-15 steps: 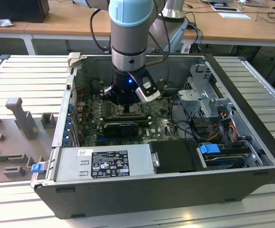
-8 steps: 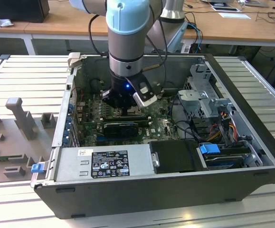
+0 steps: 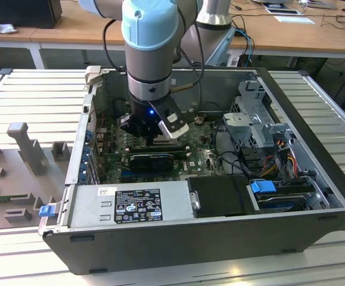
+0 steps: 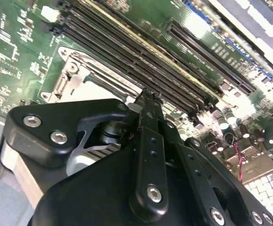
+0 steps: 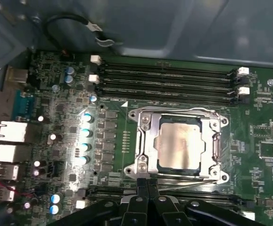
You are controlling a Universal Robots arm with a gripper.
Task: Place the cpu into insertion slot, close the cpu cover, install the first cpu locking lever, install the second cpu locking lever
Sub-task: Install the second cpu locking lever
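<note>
In the first wrist view the cpu (image 5: 178, 143) lies flat in the insertion slot (image 5: 222, 123), its pale metal top showing through the window of the cpu cover (image 5: 145, 141), which is down over it. A thin locking lever rod (image 5: 188, 178) runs along the socket edge nearest my gripper (image 5: 147, 184). The fingers are shut together, with their tips at that edge of the socket frame and nothing visible between them. The second wrist view shows the shut fingertips (image 4: 148, 96) beside the socket corner (image 4: 72, 77). In the exterior view the gripper (image 3: 151, 134) hangs low over the green board inside the open case.
Long black memory slots (image 5: 169, 80) lie on the socket's far side, and more pass under the fingers. A row of capacitors (image 5: 86, 132) stands beside the socket. A black card (image 3: 151, 159), the power supply (image 3: 130, 202), a drive cage (image 3: 255, 119) and cables crowd the case.
</note>
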